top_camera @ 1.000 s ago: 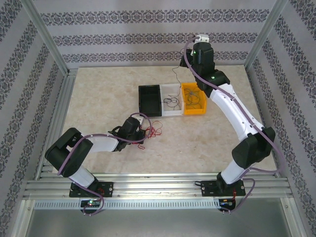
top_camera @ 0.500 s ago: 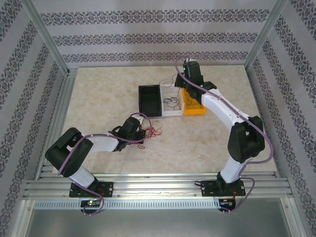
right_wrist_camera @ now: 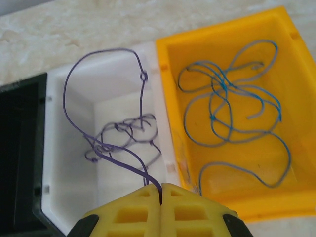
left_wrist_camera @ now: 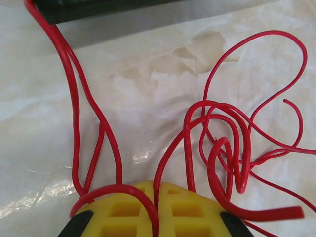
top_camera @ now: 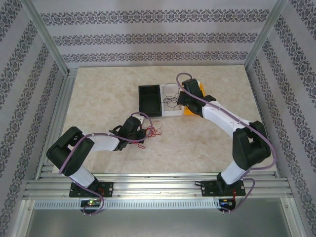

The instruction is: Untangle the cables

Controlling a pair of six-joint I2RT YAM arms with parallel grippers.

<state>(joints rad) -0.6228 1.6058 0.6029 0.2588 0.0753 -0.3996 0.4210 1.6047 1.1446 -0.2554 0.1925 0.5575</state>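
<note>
- Right gripper point(right_wrist_camera: 160, 191) has swung down from high above the bins, jaws clenched on the purple cable point(right_wrist_camera: 121, 132), which now trails into the white bin point(right_wrist_camera: 61, 173).
- Left gripper point(left_wrist_camera: 155, 192) stays put, jaws clamped, seemingly on the red cables point(left_wrist_camera: 217, 148) on the tabletop point(left_wrist_camera: 148, 84).
- Blue cable point(right_wrist_camera: 232, 118) lies in the yellow bin point(right_wrist_camera: 296, 79), so the colours are nearly separated.

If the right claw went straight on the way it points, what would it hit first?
Probably the purple wire that the right gripper pinches, heaped in the white bin; next the bin's floor. Depth is hard to judge.
</note>
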